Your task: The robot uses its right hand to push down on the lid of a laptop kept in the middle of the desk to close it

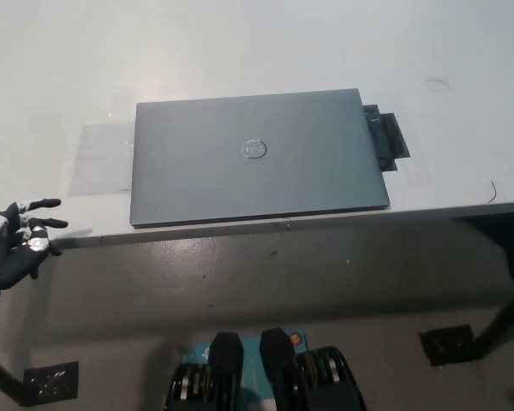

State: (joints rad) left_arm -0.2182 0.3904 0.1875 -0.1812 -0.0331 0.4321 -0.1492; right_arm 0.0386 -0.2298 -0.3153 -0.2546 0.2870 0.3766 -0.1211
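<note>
Flat grey rectangular laptop (257, 158), lid fully down, lies mid white counter (240, 51) near its front edge, long axis left-right, round logo up; black strip (387, 141) beside its right end. Mostly black left hand (13, 244) off lower-left edge, fingers seemingly spread, empty; right hand unseen

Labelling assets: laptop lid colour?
Plain grey lid, round silver logo at centre; head view, the only one.

Views: only one, the head view.
Position: sat above the desk's (240, 51) near edge.
Facing: looked steeply down.
Coverage: took in desk top and floor (240, 282) below.
</note>
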